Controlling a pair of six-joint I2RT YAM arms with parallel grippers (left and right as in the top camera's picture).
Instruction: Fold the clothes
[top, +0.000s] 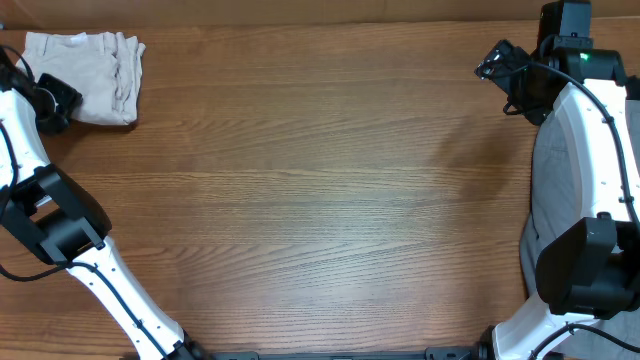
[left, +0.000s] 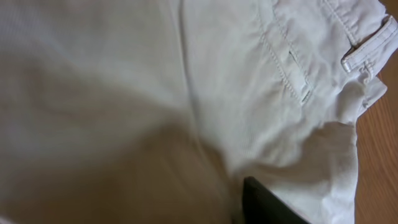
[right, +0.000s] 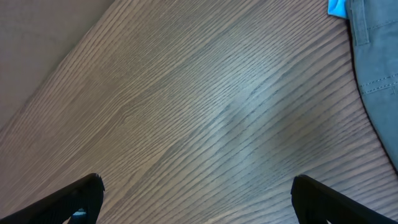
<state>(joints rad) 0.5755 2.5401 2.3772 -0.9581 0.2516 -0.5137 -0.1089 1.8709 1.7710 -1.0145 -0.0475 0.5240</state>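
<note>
Folded pale beige trousers lie at the table's far left corner. My left gripper is at their near left edge. In the left wrist view the beige cloth fills the frame, with its slit pocket and a belt loop. One dark finger presses into the cloth; the other is hidden under it. Grey trousers lie at the right edge under my right arm, and they also show in the right wrist view. My right gripper is open and empty over bare wood, at the far right.
The wooden table spans the overhead view. A small blue item lies beside the grey trousers. The right arm's white links stand over the grey cloth.
</note>
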